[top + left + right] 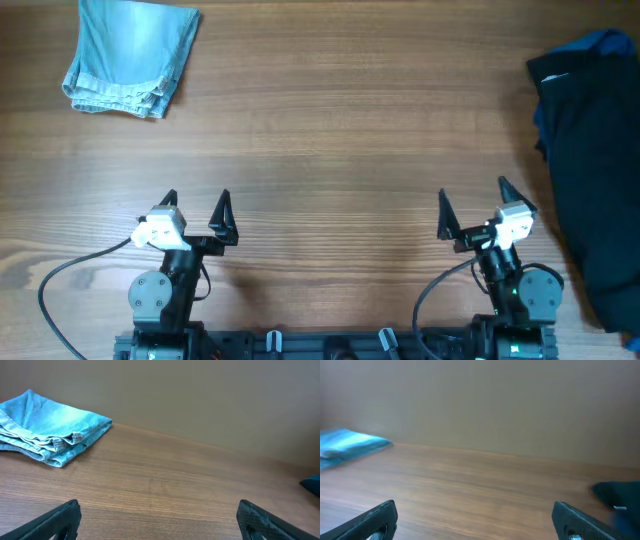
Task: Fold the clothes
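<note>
A folded light-blue denim garment lies at the far left corner of the table; it also shows in the left wrist view and, blurred, in the right wrist view. A dark navy pile of clothes with a blue piece at its top lies along the right edge; a dark bit of it shows in the right wrist view. My left gripper is open and empty near the front left. My right gripper is open and empty near the front right, left of the dark pile.
The wooden table stretches between the two garments. Both arm bases and a black cable sit at the front edge. A plain wall stands behind the table's far edge.
</note>
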